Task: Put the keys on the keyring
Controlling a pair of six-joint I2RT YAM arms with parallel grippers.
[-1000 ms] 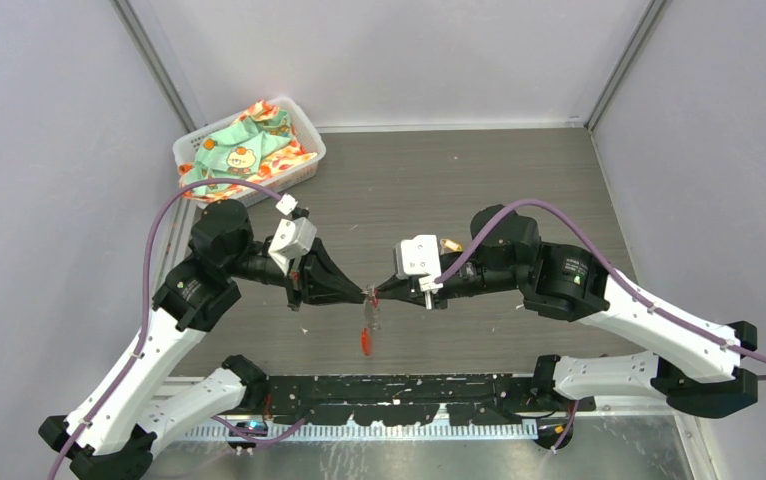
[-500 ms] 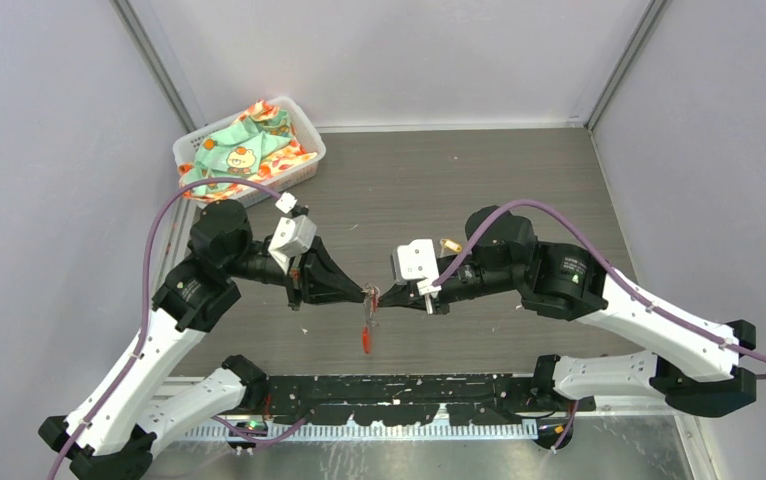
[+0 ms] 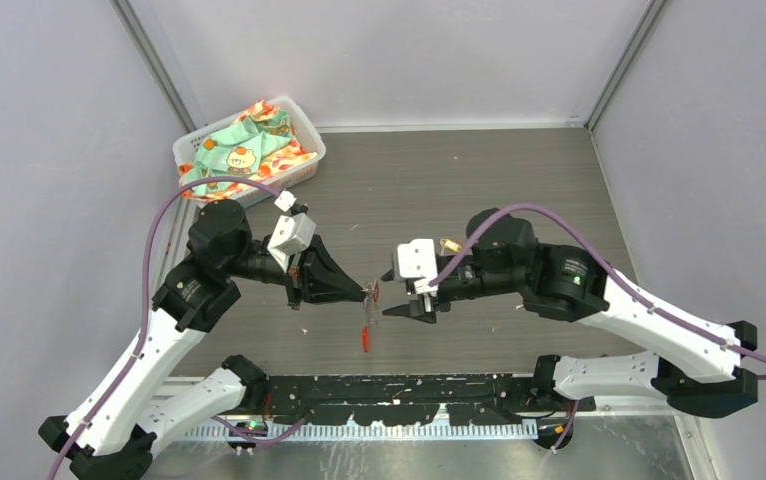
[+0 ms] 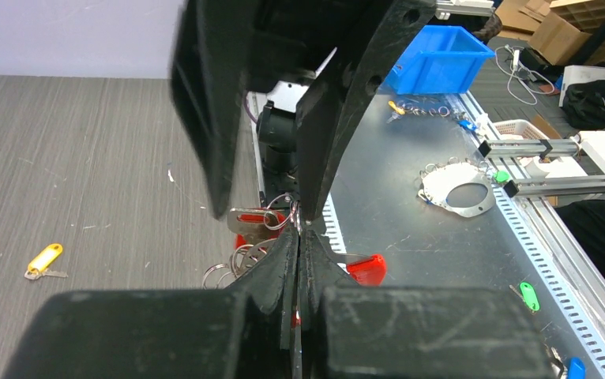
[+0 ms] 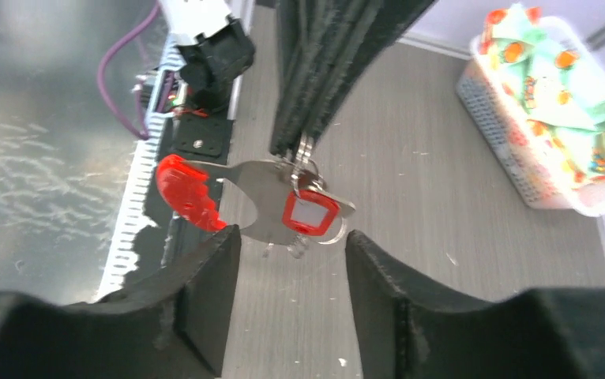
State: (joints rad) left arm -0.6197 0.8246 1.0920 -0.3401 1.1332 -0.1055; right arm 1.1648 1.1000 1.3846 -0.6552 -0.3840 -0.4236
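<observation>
The left gripper [image 4: 299, 234] is pinched tight on the keyring [image 4: 238, 257], its silver rings bunched beside a red-tagged key [image 4: 255, 219]; the right gripper [image 4: 264, 207] hangs above, its 2 dark fingers spread apart; a yellow-tagged key [image 4: 44, 260] lies alone on the grey surface [image 4: 86, 158], off to the right.

1. A grey wood-grain tabletop [image 3: 459, 180] carries everything, with pale walls on three sides.
2. A white plastic lattice basket [image 3: 297, 172] sits in the far left corner, set at an angle to the walls, and is filled with a green-and-orange patterned cloth [image 3: 244, 145].
3. A small key with a yellow plastic tag [image 4: 44, 259] lies flat on the bare wood, well apart from the basket.
4. A few small pale specks [image 3: 452, 157] are scattered over the surface.
</observation>
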